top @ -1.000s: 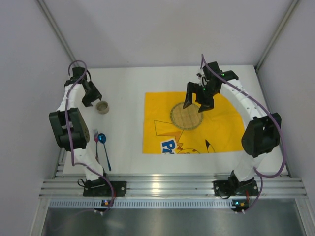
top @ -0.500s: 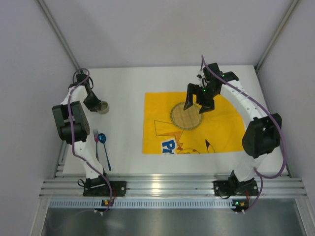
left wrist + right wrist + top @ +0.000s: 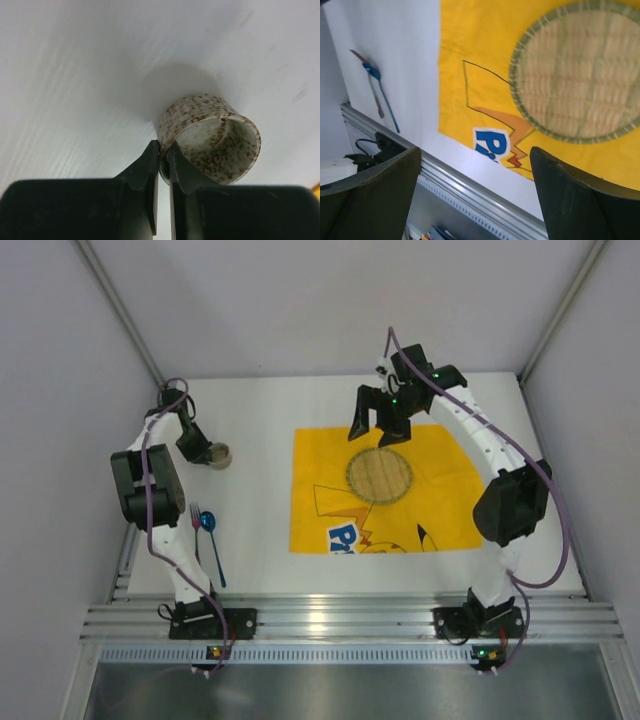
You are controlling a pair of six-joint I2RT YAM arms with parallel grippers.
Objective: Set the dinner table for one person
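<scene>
The left gripper [image 3: 160, 159] clenches its 2 fingers on the wall of a brown-speckled white ceramic cup [image 3: 215, 132], mouth up, at the left side of the matte white dinner table [image 3: 258, 440]. The right gripper [image 3: 377, 428] hangs spread wide over the far edge of the yellow cartoon-print cloth placemat [image 3: 450, 495], just beyond a round woven straw mat [image 3: 379, 476].

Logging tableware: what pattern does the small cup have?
The cup is white with brown speckles, seen best in the left wrist view.
</scene>
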